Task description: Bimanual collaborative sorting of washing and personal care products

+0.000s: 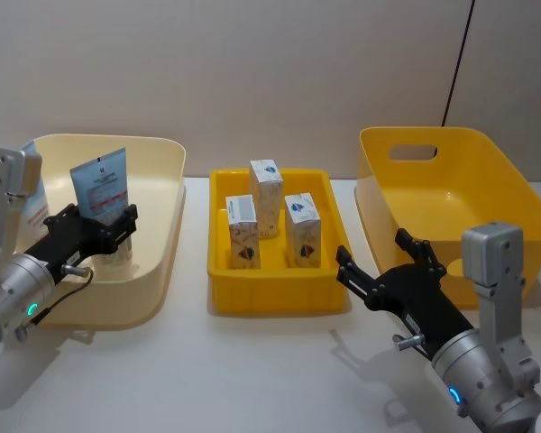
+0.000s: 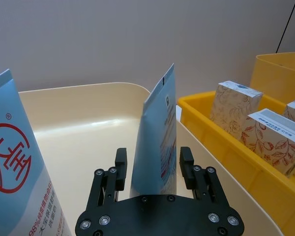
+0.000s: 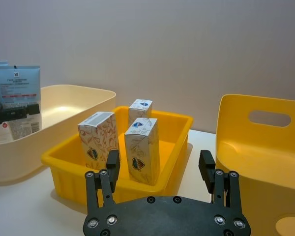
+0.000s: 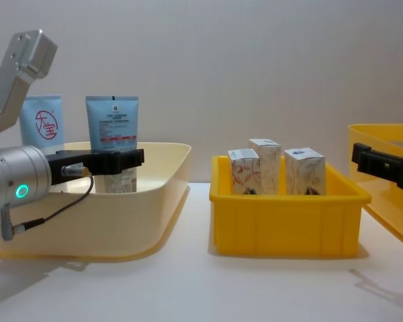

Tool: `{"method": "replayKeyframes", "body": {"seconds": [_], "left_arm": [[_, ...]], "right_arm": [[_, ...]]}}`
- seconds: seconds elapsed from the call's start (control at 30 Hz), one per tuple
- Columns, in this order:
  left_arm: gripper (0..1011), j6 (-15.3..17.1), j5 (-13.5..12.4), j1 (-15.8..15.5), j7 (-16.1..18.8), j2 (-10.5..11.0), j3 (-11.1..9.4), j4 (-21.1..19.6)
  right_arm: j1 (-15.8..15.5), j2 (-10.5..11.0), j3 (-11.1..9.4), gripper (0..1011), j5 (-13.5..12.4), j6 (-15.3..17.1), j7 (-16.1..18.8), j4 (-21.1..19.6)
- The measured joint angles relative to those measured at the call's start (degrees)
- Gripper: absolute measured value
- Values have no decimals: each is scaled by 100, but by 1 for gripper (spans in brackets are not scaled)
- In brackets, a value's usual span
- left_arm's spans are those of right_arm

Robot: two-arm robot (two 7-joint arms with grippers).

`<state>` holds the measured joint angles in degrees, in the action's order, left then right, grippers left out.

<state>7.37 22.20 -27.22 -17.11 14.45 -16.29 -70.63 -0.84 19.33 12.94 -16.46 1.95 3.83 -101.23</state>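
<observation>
L gripper (image 2: 153, 166) sits w/ jaws apart either side of a light blue tube (image 2: 157, 123), slim gap on one side. Tube stands upright, crimped end up, in the cream bin (image 2: 83, 105). Red-logo tube (image 2: 10, 162) stands near it, same bin. R gripper (image 3: 160, 164) hovers w/ jaws wide apart, btwn yellow tray (image 3: 69, 179) and deep yellow bin (image 3: 255, 152).

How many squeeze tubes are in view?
2. Both stand in the cream bin on the robot's left: the tube with the red circular logo at its far-left side, the second tube between the left gripper's open fingers. Part of the bin's floor is hidden.
</observation>
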Motion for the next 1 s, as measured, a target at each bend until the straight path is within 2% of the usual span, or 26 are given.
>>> {"method": "replayKeyframes", "body": {"seconds": [0.3, 0.83, 1.0], "left_arm": [[412, -10, 2, -24, -23, -12, 4, 38], [301, -16, 2, -36, -38, -19, 8, 61], [300, -14, 6, -36, -66, -12, 16, 51]], "right_arm": [[0, 0, 0, 1001, -1, 0, 0, 0], [0, 0, 0, 1001, -1, 0, 0, 0], [0, 0, 0, 1001, 0, 0, 0, 0]]}}
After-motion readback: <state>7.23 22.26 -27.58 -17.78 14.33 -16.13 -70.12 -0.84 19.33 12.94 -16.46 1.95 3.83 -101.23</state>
